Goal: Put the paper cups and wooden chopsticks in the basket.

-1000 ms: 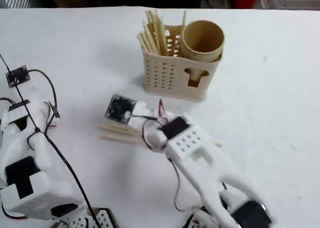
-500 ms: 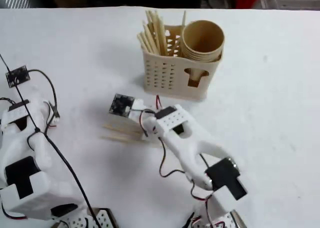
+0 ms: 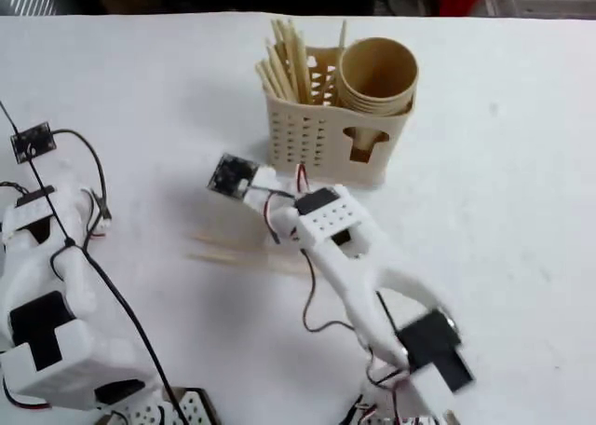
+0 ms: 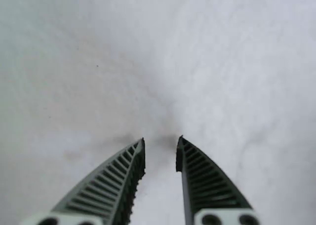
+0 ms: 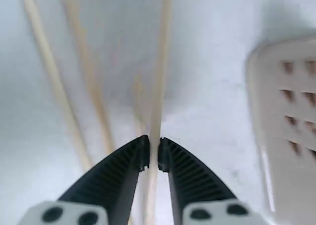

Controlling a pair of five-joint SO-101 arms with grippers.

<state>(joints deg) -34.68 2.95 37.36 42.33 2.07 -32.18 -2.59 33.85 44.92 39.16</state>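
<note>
The tabletop (image 3: 121,80) is plain white. In the upper middle of the high view, the basket (image 3: 312,145) is cream, its walls patterned with rows of small holes. The paper cups (image 3: 377,71) in it are tan. The chopsticks (image 3: 284,52) beside them are pale wood, as are the loose chopsticks (image 3: 228,253) on the tabletop. The left arm (image 3: 42,294) and right arm (image 3: 340,234) are white with black blocks; the right trails red and black wires (image 3: 306,299). The left pincer (image 4: 160,143) has grey-green ribbed fingers, the right pincer (image 5: 153,146) black ribbed ones.
</note>
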